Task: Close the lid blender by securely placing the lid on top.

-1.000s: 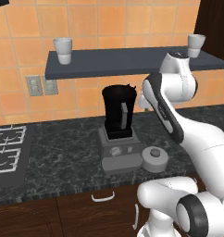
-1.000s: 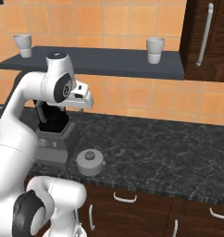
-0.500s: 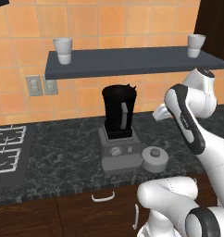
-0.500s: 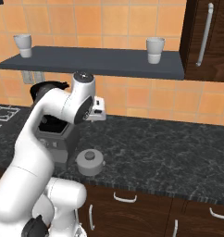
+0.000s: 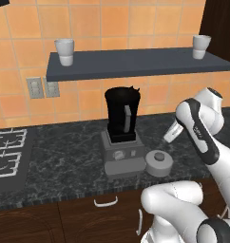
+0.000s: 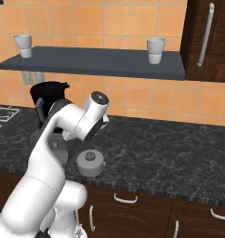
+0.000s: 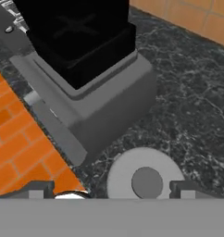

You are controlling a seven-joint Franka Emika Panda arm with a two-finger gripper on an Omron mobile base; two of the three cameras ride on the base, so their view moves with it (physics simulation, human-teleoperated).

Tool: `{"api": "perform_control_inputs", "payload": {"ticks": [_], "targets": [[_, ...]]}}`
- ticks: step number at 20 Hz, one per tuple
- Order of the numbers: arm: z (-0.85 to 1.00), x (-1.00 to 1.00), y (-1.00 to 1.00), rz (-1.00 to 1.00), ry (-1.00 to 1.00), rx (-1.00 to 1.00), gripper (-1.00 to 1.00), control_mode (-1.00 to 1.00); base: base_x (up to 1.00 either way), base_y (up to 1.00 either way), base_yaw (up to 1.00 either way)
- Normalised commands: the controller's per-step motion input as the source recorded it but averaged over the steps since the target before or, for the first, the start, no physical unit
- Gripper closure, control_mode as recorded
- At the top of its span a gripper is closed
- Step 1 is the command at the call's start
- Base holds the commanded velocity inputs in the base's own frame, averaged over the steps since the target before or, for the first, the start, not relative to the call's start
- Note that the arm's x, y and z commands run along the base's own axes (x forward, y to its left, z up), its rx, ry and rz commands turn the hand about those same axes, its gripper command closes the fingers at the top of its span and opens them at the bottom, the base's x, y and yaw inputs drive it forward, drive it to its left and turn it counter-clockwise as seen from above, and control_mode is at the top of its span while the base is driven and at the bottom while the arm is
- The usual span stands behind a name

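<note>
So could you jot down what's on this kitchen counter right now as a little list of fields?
blender: black jar on a grey base, top uncovered
lid: grey round cap, on the counter beside the blender's base
gripper: open, holding nothing, looking down on the lid
cups: white cup and white cup at opposite ends of the wall shelf
task state: lid not yet placed

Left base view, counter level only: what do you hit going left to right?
Stove grate → blender → lid, sitting on the counter beside the blender base → robot arm.
</note>
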Motion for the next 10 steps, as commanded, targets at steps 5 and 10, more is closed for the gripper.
{"api": "perform_control_inputs", "payload": {"ticks": [5, 10], "targets": [[-0.34, -0.07, 0.05, 0.41, -0.08, 0.0, -1.0, -1.0, 0.0, 0.0, 0.0], [-0.32, 0.0, 0.03, 0.3, -0.04, 0.0, -1.0, -1.0, 0.0, 0.0, 0.0]]}}
